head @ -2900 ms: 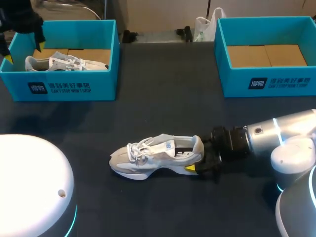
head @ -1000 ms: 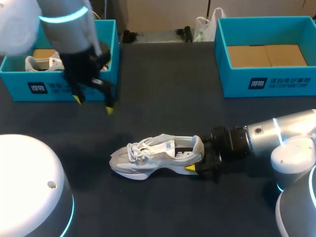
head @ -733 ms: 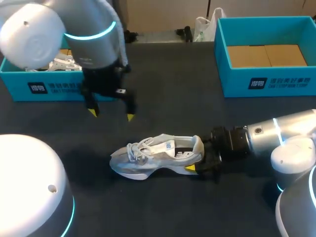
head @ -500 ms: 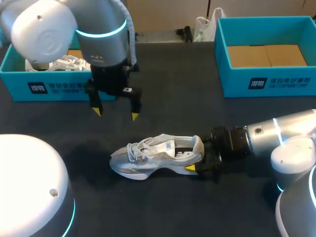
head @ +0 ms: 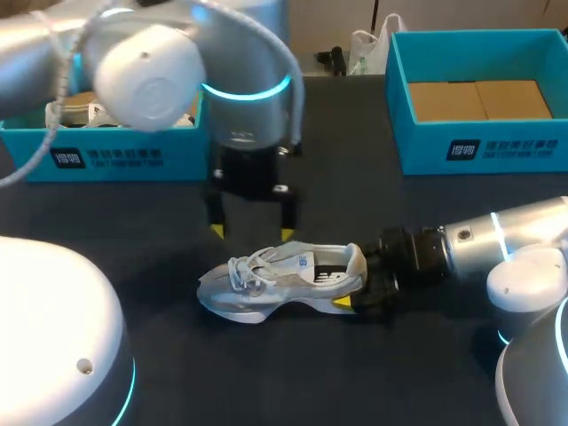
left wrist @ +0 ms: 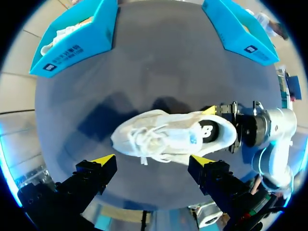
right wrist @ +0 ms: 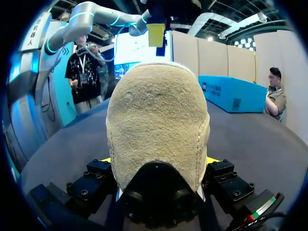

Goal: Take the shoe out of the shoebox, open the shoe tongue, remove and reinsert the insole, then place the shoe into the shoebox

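The shoe (head: 275,277) stood upright on the counter (head: 311,151); the right fingers (head: 342,303) were clamped on its heel; the left fingers (head: 216,231) hung apart over it.

Left arm (head: 177,62): enters from the far left, elbow raised, wrist vertical.
Left gripper (head: 251,232): points straight down near the table's middle, fingers spread wide, holding nothing.
Right arm (head: 497,244): enters from the right, low and level, reaching leftward.
Right gripper (head: 355,288): horizontal, fingers clamped on either side of the shoe (head: 266,280) heel.
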`<action>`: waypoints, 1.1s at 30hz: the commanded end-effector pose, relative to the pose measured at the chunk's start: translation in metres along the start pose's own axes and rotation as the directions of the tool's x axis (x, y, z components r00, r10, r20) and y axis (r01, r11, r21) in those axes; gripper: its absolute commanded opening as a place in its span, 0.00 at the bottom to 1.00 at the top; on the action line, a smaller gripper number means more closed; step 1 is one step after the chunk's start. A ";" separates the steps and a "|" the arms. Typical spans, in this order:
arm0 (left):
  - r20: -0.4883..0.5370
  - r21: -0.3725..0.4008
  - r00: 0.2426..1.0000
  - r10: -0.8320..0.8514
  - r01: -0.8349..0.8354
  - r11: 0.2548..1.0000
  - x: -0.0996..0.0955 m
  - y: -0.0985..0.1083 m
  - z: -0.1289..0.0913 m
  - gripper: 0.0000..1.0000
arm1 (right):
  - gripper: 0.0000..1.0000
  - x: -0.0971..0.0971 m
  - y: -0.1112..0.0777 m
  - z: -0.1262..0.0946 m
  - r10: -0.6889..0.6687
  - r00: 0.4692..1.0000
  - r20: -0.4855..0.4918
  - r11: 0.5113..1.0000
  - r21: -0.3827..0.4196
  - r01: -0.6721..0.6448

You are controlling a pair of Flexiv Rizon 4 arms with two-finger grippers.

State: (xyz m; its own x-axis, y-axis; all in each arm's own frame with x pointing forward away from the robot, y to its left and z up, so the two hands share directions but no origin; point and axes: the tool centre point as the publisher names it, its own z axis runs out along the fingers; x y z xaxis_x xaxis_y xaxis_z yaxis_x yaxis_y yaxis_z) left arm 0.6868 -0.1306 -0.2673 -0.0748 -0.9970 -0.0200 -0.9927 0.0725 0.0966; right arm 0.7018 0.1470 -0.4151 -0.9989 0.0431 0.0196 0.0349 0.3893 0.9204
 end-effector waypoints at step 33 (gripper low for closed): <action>0.292 -0.025 0.948 -0.129 0.142 0.990 0.061 -0.012 0.078 1.00 | 0.00 0.000 0.002 0.000 0.001 1.000 -0.001 1.000 0.006 -0.001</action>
State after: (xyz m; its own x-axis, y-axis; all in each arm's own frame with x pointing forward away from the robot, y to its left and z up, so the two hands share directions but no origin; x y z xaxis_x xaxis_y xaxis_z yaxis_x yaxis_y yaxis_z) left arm 0.6856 -0.1904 -0.3440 0.0327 -0.9485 -0.3150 -0.9913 -0.0711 0.1112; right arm 0.7018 0.1470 -0.4150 -0.9989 0.0430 0.0195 0.0348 0.3893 0.9204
